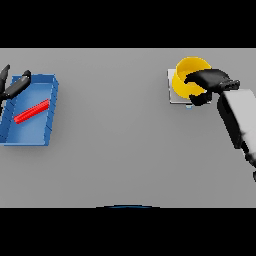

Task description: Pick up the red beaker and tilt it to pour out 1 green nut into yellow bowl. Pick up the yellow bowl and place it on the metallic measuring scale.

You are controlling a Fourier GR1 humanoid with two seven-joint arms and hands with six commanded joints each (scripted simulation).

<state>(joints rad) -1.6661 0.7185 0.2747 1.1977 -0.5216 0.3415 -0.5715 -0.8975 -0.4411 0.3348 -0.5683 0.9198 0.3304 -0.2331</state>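
The yellow bowl [186, 75] stands on the metallic measuring scale [172, 95] at the back right of the table. My right hand [209, 82] is at the bowl's right rim, its fingers curled round the edge. A red beaker [31, 111] lies on its side inside the blue tray [50, 107] at the far left. My left hand [15, 86] hovers over the tray's back left corner with its fingers straight, holding nothing. No green nut is visible.
The blue tray sits against the table's left edge. My right forearm [239, 120] stretches from the lower right towards the bowl.
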